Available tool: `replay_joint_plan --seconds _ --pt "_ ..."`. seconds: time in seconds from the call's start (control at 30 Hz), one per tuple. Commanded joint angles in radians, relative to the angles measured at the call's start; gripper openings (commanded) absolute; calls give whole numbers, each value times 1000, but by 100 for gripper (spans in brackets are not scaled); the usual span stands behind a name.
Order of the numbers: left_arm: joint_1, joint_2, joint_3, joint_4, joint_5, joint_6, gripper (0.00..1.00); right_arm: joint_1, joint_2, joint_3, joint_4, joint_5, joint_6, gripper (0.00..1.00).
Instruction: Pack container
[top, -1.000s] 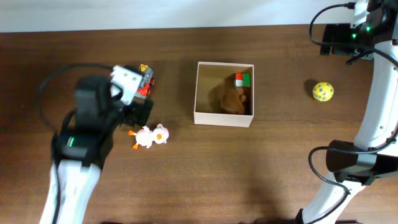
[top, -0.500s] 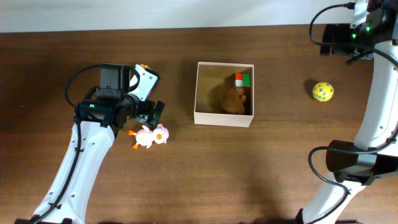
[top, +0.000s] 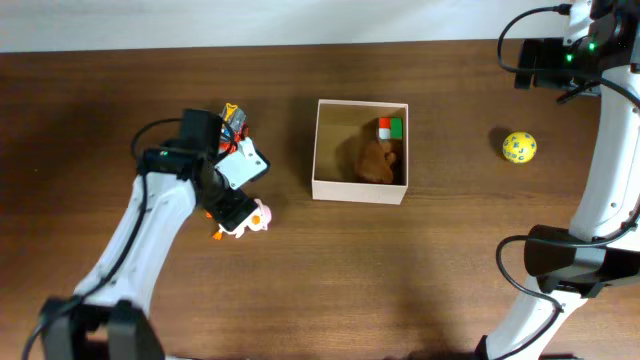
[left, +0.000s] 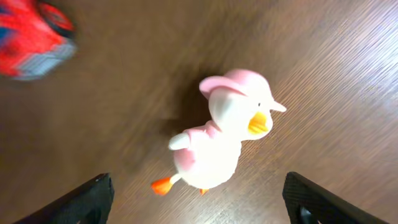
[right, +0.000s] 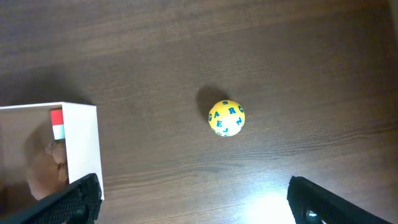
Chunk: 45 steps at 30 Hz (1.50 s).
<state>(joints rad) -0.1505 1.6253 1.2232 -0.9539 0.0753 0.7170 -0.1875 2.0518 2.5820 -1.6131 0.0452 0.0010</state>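
The container (top: 358, 190) stands approx. at the middle of the wooden table (top: 440, 270) - a square open box w/ white outer walls and tan inside, upright. In it lie a brown plush toy (top: 372, 160) and, in the far right corner, a small cube (top: 390, 127) w/ red, green and white faces. The left gripper (top: 232, 205) is to the left of the container, near but apart from it, and the box does not show in the left wrist view. This gripper is spread wide and has hold of nothing; its two fingertips (left: 93, 193) show only at the lower corners of the wrist view, w/ a white duck toy (left: 217, 137) in a pink hat lying on the table between them. No contact btw. fingers and duck is visible. A red toy car (left: 34, 37), blurred, lies just beyond the duck, away from the box. The right gripper (right: 196, 205) is at the far right of the table, also spread wide and w/ nothing in it - in its wrist view the container's right wall (right: 81, 149) is at the left edge. A yellow ball (right: 227, 118) w/ blue letters lies on the bare table, right of the container and apart from it.
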Motion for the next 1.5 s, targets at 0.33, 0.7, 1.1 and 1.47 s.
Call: replay_joint_plan --seconds 0.33,0.7,1.1,1.47 --pt "-4 245 14 37 -20 142 71 -3 2 6 1 9 8 99" --pt "-3 277 14 101 -20 153 65 -3 2 6 1 9 8 99" --pt "-3 277 15 101 -20 152 2 -3 2 6 1 9 8 99" --pt "-4 276 84 79 -19 151 2 -3 2 6 1 9 8 99"
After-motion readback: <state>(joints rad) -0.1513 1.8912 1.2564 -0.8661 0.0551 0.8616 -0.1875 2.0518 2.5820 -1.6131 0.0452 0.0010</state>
